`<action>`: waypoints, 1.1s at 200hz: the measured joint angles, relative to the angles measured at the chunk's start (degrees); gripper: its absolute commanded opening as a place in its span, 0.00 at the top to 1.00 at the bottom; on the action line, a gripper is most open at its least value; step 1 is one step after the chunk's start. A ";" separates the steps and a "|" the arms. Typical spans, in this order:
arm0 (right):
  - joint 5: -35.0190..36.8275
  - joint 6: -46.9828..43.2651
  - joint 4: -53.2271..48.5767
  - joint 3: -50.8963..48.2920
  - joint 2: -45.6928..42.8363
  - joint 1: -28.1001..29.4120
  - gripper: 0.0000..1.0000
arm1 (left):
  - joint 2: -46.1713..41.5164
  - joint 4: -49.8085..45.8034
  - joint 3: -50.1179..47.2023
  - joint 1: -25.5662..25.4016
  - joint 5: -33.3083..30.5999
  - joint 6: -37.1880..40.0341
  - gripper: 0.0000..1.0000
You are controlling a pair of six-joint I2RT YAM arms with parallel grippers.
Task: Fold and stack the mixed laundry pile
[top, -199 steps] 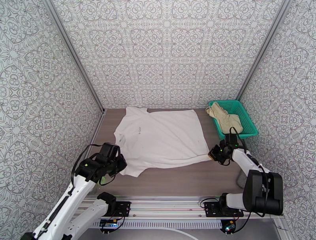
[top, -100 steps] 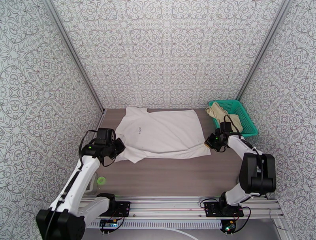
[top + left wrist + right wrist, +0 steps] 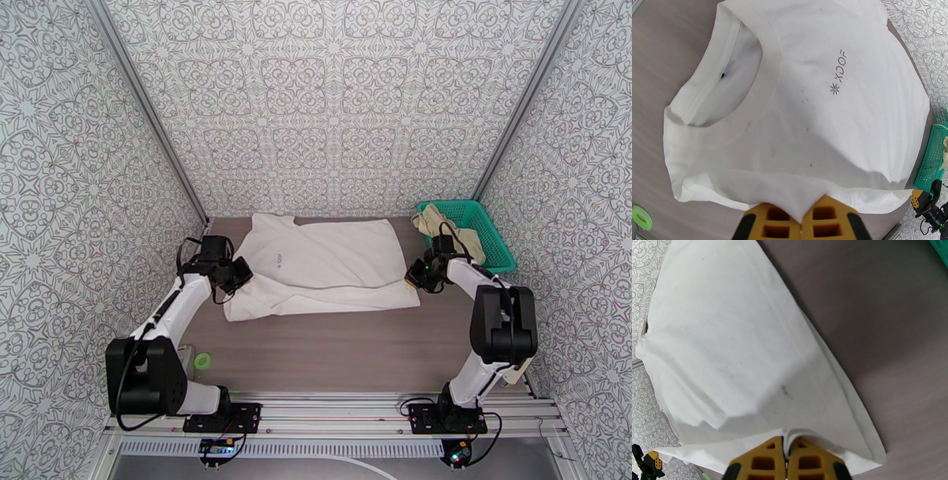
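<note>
Folding is only at its first step, as far as I can judge. The white short-sleeved cotton T-shirt point(image 3: 324, 256) lies spread on the brown wood-grain desk point(image 3: 347, 347), collar to the left. Its near long edge is lifted and doubled over toward the far side. The left tool point(image 3: 237, 278) is closed on a pinch of that edge near the sleeve; its wrist view shows white cloth squeezed between the yellow pads point(image 3: 776, 221). The right tool point(image 3: 414, 278) is likewise clamped on the hem corner, pads together with fabric between them. The beige drawstring cloth shorts point(image 3: 452, 237) sit crumpled in the green plastic mesh basket point(image 3: 491, 237) at the far right, not yet handled. Left to do, by my reckoning: lay this fold flat, fold the shirt smaller, take out and fold the shorts, then stack the two.
</note>
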 measured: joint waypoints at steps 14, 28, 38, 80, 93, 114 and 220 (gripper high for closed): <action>0.07 0.07 0.68 1.03 1.31 0.11 0.80 | 2.23 1.03 0.31 1.05 0.42 0.00 0.92; 0.17 -0.04 1.75 1.79 2.43 0.11 0.64 | 4.92 1.95 0.76 2.25 1.07 0.11 0.73; 0.20 0.00 2.29 2.43 3.10 0.11 0.58 | 6.56 2.84 0.92 3.17 1.36 0.59 0.60; 0.17 -1.73 3.32 3.41 3.13 0.48 0.55 | 8.33 4.17 1.22 5.75 1.57 -0.13 0.47; 0.20 -2.54 3.28 2.99 1.86 1.07 0.55 | 6.95 3.80 1.18 5.73 0.81 0.26 0.50; 0.24 -3.58 3.67 -0.37 -2.69 2.82 0.57 | 0.81 3.43 -0.90 4.92 -0.42 1.14 0.59; 1.60 -4.92 4.76 -5.38 -7.32 12.13 0.58 | -3.19 8.35 -14.69 -11.15 -2.40 -8.37 0.46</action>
